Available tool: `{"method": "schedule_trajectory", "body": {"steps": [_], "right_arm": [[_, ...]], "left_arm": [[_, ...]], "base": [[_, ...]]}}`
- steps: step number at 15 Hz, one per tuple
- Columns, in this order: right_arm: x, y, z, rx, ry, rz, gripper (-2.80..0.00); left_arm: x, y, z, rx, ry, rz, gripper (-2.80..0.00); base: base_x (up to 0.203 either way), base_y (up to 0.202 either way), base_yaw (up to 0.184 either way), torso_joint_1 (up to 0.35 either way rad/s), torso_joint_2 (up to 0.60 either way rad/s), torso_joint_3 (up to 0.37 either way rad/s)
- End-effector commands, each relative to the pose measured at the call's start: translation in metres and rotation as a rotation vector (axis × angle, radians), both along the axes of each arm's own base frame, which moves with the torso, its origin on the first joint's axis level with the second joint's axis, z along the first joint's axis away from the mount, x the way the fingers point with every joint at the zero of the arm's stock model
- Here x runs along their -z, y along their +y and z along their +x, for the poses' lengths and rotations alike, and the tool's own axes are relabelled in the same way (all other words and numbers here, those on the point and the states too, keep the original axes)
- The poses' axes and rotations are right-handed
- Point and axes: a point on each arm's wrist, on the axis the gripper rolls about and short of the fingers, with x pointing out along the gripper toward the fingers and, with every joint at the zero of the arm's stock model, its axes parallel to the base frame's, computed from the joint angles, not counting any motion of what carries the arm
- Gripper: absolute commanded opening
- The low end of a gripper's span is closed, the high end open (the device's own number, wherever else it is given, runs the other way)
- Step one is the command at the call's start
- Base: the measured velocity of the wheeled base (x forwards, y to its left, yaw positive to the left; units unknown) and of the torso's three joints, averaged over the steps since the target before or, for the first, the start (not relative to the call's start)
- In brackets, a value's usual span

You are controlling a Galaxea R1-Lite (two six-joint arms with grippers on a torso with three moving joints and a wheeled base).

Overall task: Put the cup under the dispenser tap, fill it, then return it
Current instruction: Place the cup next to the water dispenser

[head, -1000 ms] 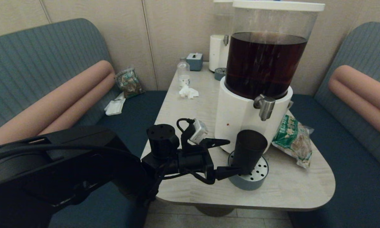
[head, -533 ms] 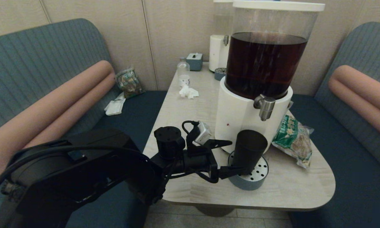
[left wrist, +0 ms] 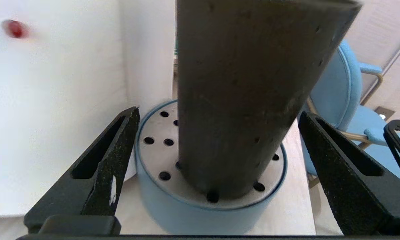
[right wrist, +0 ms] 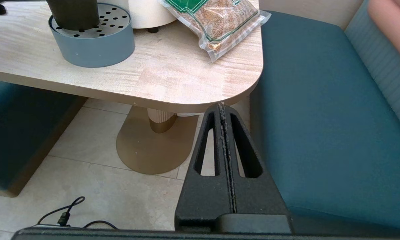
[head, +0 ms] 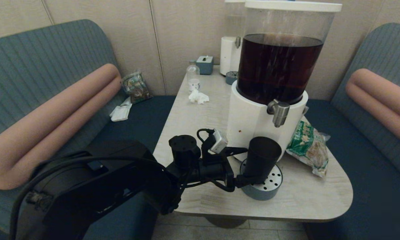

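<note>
Left gripper (head: 246, 166) spread wide, matte black fingers (left wrist: 99, 173) flanking the cup (head: 261, 159) on either side, clear of its walls. Cup: dark smoky tapered tumbler, upright on the round blue-grey drip tray (head: 270, 191) with perforated top, below and slightly left of the brushed-silver dispenser tap (head: 278, 111) on the white-based dispenser (head: 253, 123) with its dark brown tank. Pale wood-grain table (head: 306, 196) with rounded corners, green-printed snack bag (head: 307, 145), teal booth seating (head: 376, 186); right gripper (right wrist: 224, 110) pressed together, low beside the table's edge above the tiled floor (right wrist: 96, 186).
</note>
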Motion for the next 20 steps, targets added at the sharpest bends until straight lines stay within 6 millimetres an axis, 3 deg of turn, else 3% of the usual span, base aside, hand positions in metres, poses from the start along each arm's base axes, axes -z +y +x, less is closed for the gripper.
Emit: {"method": "schedule_trajectory", "body": {"steps": [1,20], "right_arm": [[0.000,0.000,0.000,-0.001,0.001,0.000,-2.80],[0.000,0.000,0.000,-0.001,0.000,0.000,-2.80]], "left_arm": [[0.006,-0.005,0.003,0.006,-0.004,-0.003,0.00],[0.016,-0.026,0.017,-0.076,-0.026,-0.048,0.00]], "base": [[0.000,0.000,0.000,0.000,0.00,0.000],[0.000,0.000,0.000,0.000,0.00,0.000]]}}
